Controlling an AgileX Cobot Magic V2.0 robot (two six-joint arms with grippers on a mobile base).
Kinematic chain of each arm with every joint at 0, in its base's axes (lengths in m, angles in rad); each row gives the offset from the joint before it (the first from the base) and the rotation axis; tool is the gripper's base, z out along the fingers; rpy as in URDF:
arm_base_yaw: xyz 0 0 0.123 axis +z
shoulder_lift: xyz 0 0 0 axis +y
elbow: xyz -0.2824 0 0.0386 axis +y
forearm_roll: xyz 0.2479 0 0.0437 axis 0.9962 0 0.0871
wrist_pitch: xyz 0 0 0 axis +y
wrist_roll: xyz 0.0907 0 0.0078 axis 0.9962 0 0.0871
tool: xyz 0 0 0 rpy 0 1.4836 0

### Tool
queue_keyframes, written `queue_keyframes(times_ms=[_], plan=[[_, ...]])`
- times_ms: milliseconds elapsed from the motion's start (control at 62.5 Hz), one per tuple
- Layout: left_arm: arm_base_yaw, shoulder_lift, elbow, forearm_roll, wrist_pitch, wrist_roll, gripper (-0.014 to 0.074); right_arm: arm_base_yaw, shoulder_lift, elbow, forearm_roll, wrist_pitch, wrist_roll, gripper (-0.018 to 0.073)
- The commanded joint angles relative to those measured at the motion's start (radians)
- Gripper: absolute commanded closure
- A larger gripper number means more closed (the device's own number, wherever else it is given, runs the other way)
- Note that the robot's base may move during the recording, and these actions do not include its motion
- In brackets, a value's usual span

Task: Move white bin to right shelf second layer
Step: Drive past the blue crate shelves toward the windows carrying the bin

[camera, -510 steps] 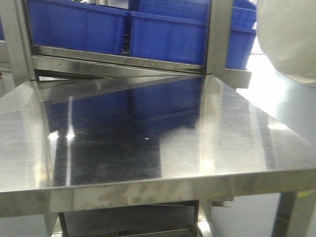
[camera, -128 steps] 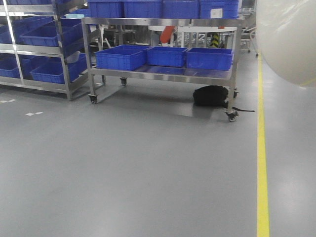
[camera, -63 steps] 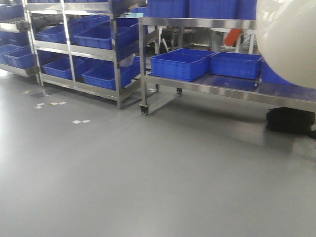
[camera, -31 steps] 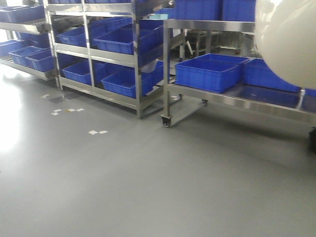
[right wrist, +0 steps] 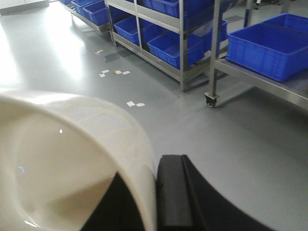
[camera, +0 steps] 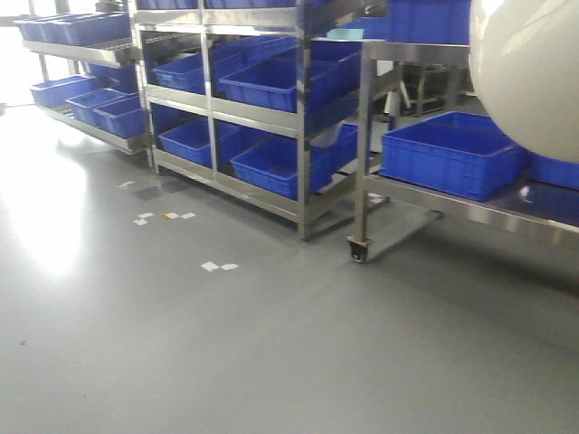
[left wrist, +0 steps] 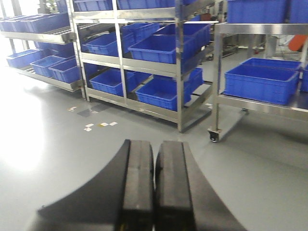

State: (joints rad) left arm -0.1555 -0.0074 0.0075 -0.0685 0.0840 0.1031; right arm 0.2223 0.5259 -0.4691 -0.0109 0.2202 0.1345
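Note:
The white bin (camera: 529, 72) fills the top right corner of the front view, held up in the air. In the right wrist view its glossy off-white wall and rim (right wrist: 72, 154) curve across the left half. My right gripper (right wrist: 153, 192) is shut on that rim, one black finger (right wrist: 173, 192) outside the wall and the other inside. My left gripper (left wrist: 155, 144) is shut, pads pressed together, holding nothing, over bare grey floor. I cannot tell which rack level here is the right shelf second layer.
Tall steel racks (camera: 303, 117) full of blue crates (camera: 271, 81) stand ahead and to the left. A wheeled steel cart (camera: 452, 203) with a blue crate (camera: 448, 158) stands at the right, its caster (camera: 359, 253) on the floor. White tape marks (camera: 219, 266) dot the grey floor.
The view has swung away from the steel tabletop to the open floor. Racks and cart slid rightward across the frame and grew nearer. The bin stays in the right gripper.

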Motion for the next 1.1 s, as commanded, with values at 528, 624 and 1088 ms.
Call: queue_keyframes(times_ms=[528, 624, 1088], plan=[[-0.004, -0.014, 0.037, -0.005, -0.084, -0.004, 0.0512, -0.005, 0.009, -0.031, 0.002, -0.104, -0.002, 0.0503], [-0.004, -0.014, 0.037, -0.005, -0.084, -0.004, 0.0512, -0.005, 0.009, -0.031, 0.002, -0.104, -0.002, 0.0503], [-0.004, -0.014, 0.037, -0.005, -0.084, -0.004, 0.0512, -0.005, 0.009, -0.031, 0.002, -0.104, -0.002, 0.0503]])
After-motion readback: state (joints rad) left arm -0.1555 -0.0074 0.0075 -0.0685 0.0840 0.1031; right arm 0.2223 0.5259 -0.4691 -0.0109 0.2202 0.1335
